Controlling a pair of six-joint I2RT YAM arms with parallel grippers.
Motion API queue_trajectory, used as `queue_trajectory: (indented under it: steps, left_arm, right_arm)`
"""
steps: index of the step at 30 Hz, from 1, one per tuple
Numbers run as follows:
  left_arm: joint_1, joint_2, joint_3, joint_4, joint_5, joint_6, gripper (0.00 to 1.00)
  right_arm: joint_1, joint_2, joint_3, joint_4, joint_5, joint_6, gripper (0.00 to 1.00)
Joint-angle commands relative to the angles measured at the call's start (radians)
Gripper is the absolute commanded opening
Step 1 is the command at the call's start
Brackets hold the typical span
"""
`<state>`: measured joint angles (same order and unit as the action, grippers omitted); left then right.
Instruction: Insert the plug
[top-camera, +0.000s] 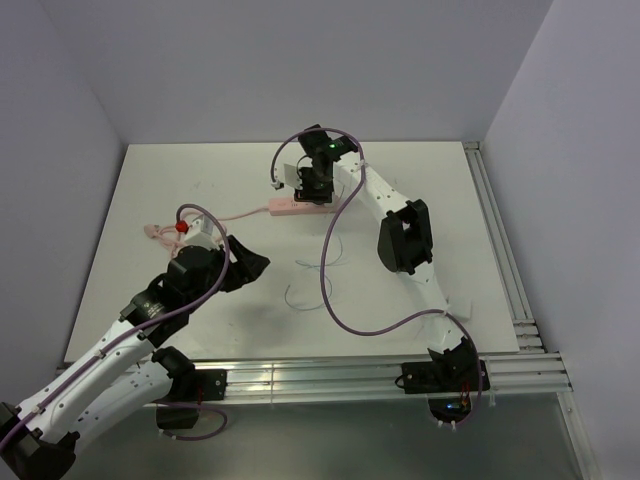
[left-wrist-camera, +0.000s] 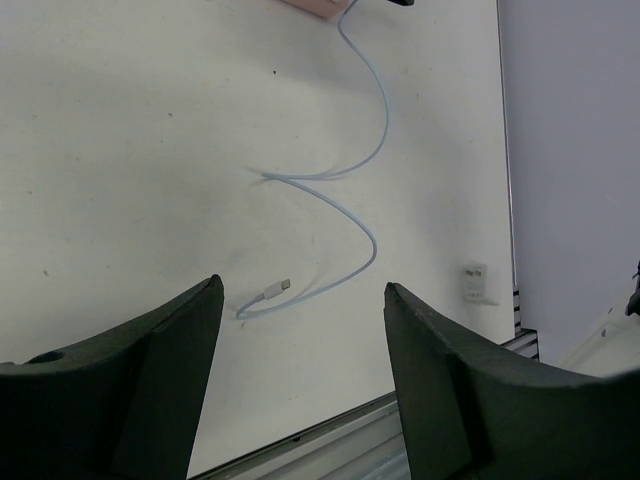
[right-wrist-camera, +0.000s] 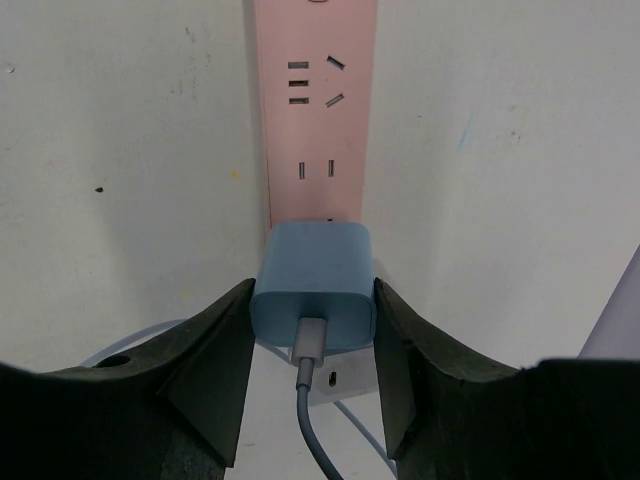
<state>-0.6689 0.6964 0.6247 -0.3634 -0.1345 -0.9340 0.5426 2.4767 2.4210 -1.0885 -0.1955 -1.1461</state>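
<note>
The white worktop spreads under my two arms. My right arm reaches to the far middle, where the pink power strip lies flat. My left arm is raised over the near-left part, well apart from the strip.

My right end effector is clenched on the plug, a light-blue block pinched by its two sides between the black fingers. The plug stands on the near end of the strip, squarely in line with its length, covering whatever socket lies below. Just beyond it the strip shows a bare two-slot socket, with more openings farther on.

My left end effector is released and holds nothing, hovering above bare worktop. The thin pale cable leaves the plug and loops across the worktop toward my left side. It ends in a small white connector lying loose below my left fingers.

By my reading the job is near its close: the plug is in hand and lined up on the strip. Whether its pins are fully home I cannot tell, as the block hides the joint. What is left, I judge, is a firm push down if needed. After that comes letting go and lifting clear without dragging the strip.
</note>
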Motion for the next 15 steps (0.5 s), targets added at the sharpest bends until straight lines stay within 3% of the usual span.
queue_trajectory:
  steps: [1, 15]
  left_arm:
    - [0.005, -0.011, -0.002, 0.026, 0.013, 0.026, 0.71]
    - [0.006, -0.021, -0.006, 0.021, 0.019, 0.026, 0.70]
  right_arm:
    - [0.000, 0.018, -0.030, -0.119, -0.010, 0.017, 0.00]
    - [0.007, -0.001, -0.040, -0.143, -0.021, 0.036, 0.00]
